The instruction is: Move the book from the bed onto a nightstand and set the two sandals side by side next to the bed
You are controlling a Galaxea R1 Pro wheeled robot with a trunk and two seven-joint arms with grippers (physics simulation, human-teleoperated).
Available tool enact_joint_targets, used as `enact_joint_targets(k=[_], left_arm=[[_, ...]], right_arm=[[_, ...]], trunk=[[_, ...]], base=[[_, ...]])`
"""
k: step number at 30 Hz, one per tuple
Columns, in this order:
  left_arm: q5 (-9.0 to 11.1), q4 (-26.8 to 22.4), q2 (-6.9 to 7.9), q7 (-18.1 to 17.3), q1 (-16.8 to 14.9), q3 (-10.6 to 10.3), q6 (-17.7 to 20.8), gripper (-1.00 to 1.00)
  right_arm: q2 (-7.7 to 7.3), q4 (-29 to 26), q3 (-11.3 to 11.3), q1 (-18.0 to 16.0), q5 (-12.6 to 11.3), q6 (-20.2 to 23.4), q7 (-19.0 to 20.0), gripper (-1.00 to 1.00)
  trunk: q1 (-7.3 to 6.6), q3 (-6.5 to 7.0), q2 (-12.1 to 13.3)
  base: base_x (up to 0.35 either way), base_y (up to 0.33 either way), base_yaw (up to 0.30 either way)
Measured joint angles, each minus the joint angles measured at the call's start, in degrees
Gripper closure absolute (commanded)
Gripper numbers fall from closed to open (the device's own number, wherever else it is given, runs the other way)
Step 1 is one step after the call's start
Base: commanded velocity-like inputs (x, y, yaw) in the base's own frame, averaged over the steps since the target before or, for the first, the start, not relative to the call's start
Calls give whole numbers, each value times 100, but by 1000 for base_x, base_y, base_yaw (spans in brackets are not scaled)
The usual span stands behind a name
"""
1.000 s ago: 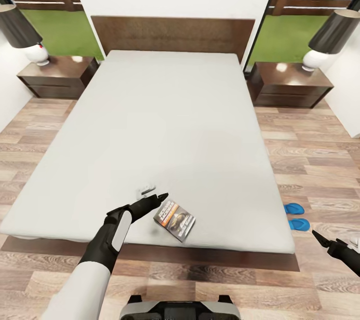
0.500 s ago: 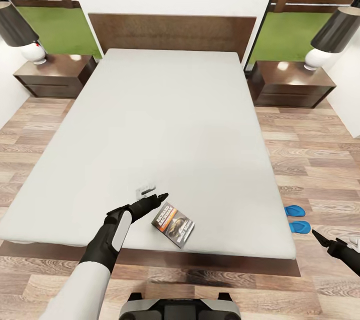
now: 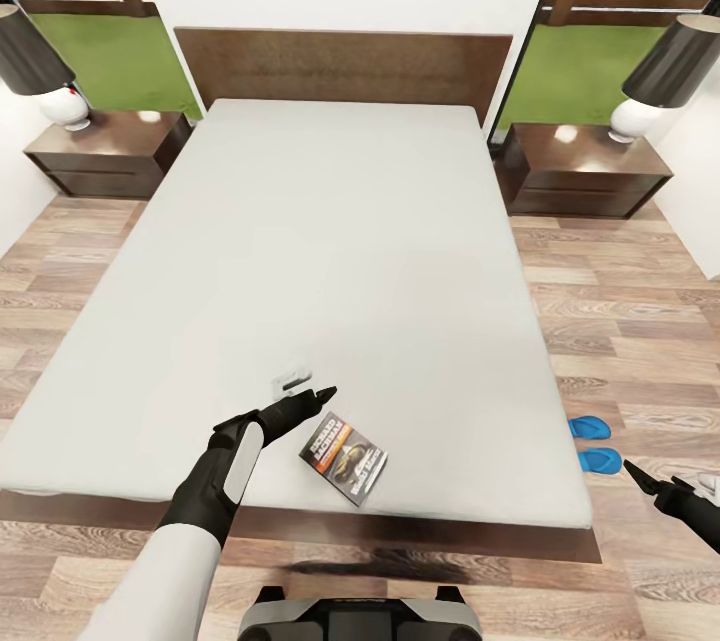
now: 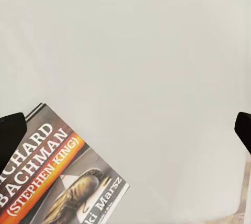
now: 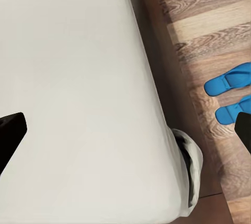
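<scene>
Bedroom with wood-plank floor [image 3: 620, 321], white wall and windows onto grass at the top corners of the head view. Bed [image 3: 330, 251] fills the middle of the frame, pale grey mattress, dark headboard at the top. One nightstand [image 3: 105, 153] at upper left, the other nightstand [image 3: 585, 169] at upper right, each carrying a lamp [image 3: 35, 61] with a dark shade. Book [image 3: 345, 456] lies flat on the mattress near the bottom edge, slightly right of centre, cover up; left wrist view shows white author lettering and an orange band on it [image 4: 57, 182]. Small white item [image 3: 291, 381] just above the left gripper is part of the robot's own wrist. Left gripper [image 3: 318, 393] hovers over the mattress just up-left of the book, not touching it; wrist view has its fingers [image 4: 11, 132] spread wide, nothing between them. Two blue sandals [image 3: 593, 444] sit side by side on the floor at lower right, close to the bed's corner. Right gripper [image 3: 640, 474] is at the lower right edge, just below the sandals; its fingers [image 5: 10, 132] are spread too, empty, looking down at the bed corner [image 5: 183, 150] and sandals [image 5: 232, 93].
</scene>
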Motion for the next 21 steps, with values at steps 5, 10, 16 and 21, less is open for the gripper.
enact_joint_targets(k=[5, 10, 16, 21], left_arm=[[0, 0, 0, 0, 0, 0, 0, -100], [0, 0, 0, 0, 0, 0, 0, -100], [4, 0, 0, 11, 1, 0, 13, -100], [8, 5, 0, 21, 1, 2, 20, -100]], right_arm=[[0, 0, 2, 0, 0, 0, 0, -100], [0, 0, 1, 0, 0, 0, 0, -100], [0, 0, -4, 0, 0, 0, -6, -100], [0, 0, -5, 1, 0, 0, -7, -100]], trunk=[[0, 0, 0], [0, -3, 0], [0, -40, 0], [0, -84, 0]], base=[[1, 0, 0], [0, 0, 0], [0, 0, 0], [0, 0, 0]])
